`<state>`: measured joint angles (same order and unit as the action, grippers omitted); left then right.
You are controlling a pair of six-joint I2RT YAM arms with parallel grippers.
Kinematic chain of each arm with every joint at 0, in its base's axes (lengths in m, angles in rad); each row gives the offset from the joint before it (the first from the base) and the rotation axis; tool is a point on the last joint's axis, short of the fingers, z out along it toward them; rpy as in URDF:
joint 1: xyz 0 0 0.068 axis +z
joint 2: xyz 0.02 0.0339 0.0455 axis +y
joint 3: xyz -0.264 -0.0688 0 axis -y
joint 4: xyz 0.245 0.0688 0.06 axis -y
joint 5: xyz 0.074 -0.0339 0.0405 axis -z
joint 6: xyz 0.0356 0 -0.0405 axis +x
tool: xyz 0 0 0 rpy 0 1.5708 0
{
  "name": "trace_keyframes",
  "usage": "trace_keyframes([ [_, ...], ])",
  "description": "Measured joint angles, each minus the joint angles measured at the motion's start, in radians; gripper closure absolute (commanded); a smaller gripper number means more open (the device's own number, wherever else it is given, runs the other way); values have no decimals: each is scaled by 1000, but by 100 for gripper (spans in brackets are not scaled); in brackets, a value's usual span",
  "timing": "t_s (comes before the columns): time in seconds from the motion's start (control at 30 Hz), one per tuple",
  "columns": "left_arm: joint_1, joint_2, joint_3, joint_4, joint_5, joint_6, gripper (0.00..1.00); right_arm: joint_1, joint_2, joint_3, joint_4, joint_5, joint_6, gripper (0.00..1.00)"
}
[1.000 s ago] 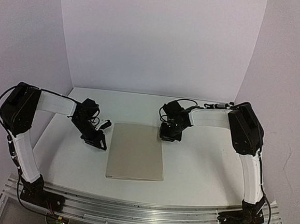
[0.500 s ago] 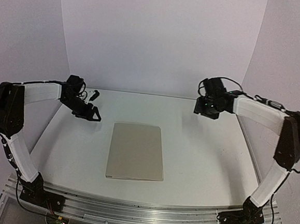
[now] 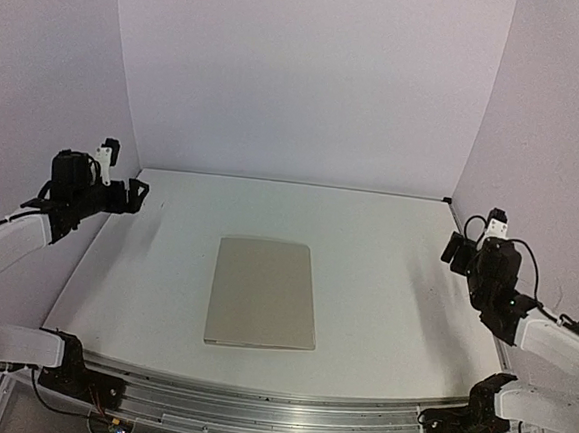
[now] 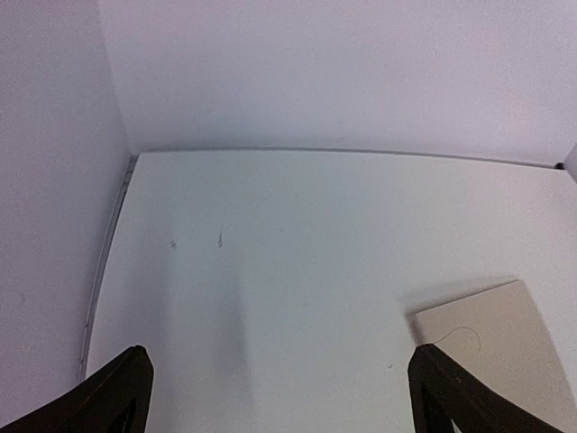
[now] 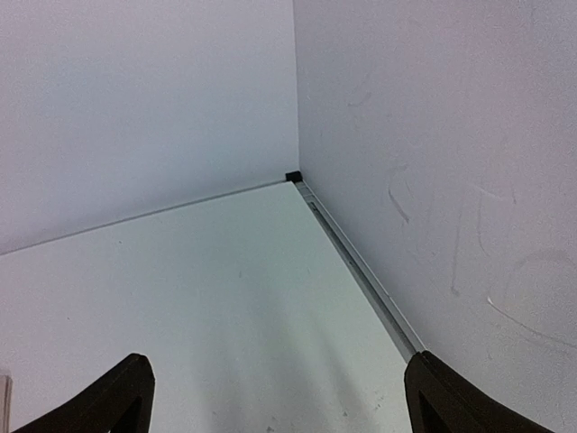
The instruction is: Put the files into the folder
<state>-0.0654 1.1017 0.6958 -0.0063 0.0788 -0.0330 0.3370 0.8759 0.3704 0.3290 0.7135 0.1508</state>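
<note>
So, the folder (image 3: pixel 262 293) is laid flat and closed pretty much in the middle of the white counter (image 3: pixel 384 284), with its long side running away from the arm bases. Only the plain tan cover is seen from above, so whether the files are tucked inside can't be told.

The left gripper (image 3: pixel 131 195) is held up off the counter at the left edge, close to the side wall (image 3: pixel 50 77), and is pointed to the right. In the left wrist view its fingers (image 4: pixel 117 397) are spread wide with nothing caught between them, just bare counter and a couple of tiny scuff marks (image 4: pixel 221 237). One corner of the folder is caught at the lower right of that view.

The right gripper (image 3: pixel 455 252) is parked at the opposite edge, also raised and well apart from the folder. Its fingers (image 5: pixel 126 397) are likewise splayed far apart and nothing is gripped. It is aimed at the far right corner, where a small black corner piece (image 5: pixel 292 176) is seen at the foot of the walls.

Neither gripper is touching the folder.
</note>
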Motion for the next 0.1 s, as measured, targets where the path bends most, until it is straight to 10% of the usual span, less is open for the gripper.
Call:
trace_keyframes([
  [0.1,6,1,-146,77,-87,-3,0,0,-66,-94,53,23,-16,2],
])
